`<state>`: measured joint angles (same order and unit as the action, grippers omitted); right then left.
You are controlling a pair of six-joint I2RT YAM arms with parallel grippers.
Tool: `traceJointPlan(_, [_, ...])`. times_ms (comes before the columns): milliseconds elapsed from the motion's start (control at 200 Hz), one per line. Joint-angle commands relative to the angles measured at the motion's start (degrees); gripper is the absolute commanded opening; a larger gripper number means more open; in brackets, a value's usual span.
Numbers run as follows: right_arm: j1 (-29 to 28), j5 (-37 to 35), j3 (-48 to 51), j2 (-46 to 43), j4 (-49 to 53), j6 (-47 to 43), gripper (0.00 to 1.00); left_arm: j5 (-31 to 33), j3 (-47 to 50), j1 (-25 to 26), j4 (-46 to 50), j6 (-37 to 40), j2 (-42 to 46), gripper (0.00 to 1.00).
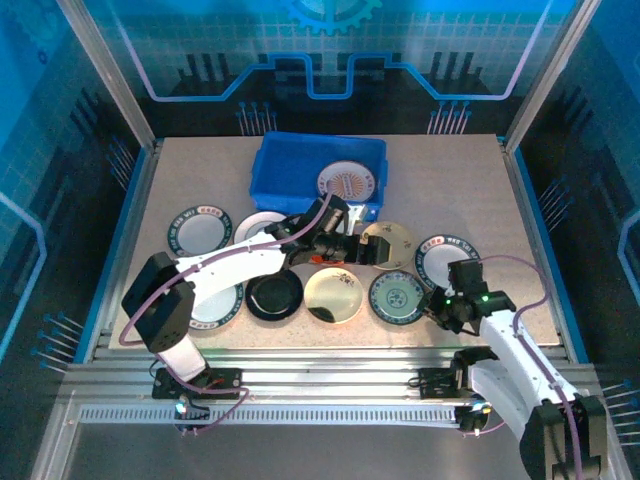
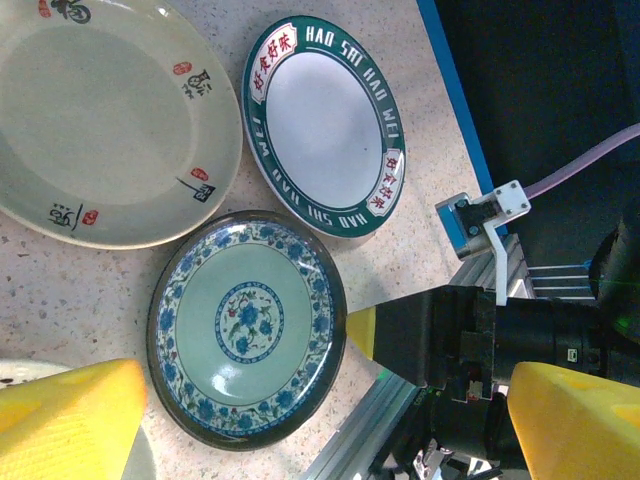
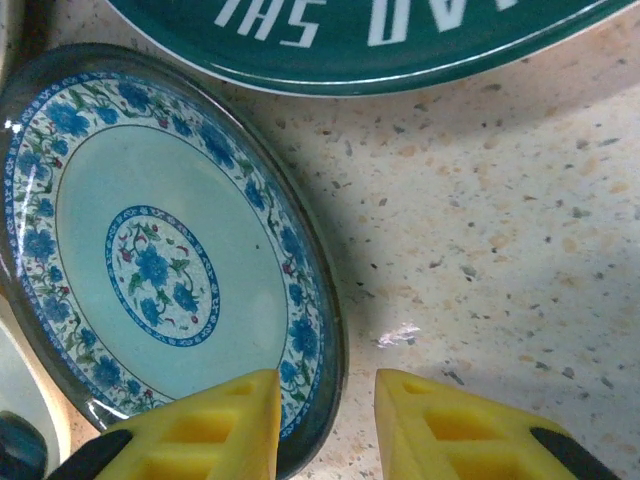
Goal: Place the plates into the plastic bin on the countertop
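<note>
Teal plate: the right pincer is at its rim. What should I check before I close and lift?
1. Straddle: ok, the right pincer has one finger over the teal plate and the other over the countertop.
2. Grip made: not ok, the jaws are apart.
3. Neighbour clear: ok, a strip of countertop separates the green-rimmed plate from the teal plate.
4. Room in the bin: ok, one patterned plate lies at its right end, with blue floor showing to its left.
5. Way to the bin: probably not ok, the left pincer, open, hangs over the plates in front of it.
</note>
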<state>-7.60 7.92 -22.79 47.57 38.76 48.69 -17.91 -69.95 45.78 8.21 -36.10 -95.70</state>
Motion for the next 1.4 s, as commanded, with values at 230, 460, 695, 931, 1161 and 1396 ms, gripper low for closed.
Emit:
traceJointPlan(230, [-1.5, 0.3, 1.3, 3.6, -4.2, 1.1, 0.32, -1.9, 0.5, 0.0, -1.6, -0.6, -2.4, 0.94])
traceJointPlan(460, [-1.6, 0.7, 2.4, 5.4, -7.0, 1.5, 0.31, -1.8, 1.2, -0.5, -2.3, -1.3, -2.8, 0.93])
traceJointPlan(695, [-1.7, 1.1, 3.3, 6.1, -10.0, 2.5, 0.30, -1.5, 2.4, -1.1, -3.9, -2.4, -3.2, 0.92])
traceJointPlan(931, [-1.7, 1.0, 3.2, 5.9, -9.5, 2.5, 0.23, -1.7, 2.6, -1.3, -4.8, -2.7, -4.2, 0.92])
traceJointPlan(1161, [-1.8, 0.7, 3.7, 3.7, -7.5, 2.3, 0.04, -2.6, 4.2, -2.1, -6.5, -2.7, -4.2, 0.92])
traceJointPlan(1396, [-1.8, 1.3, 3.4, -2.1, -2.2, 2.6, 0.00, -2.6, 4.1, -3.2, -5.3, -1.2, -2.9, 0.92])
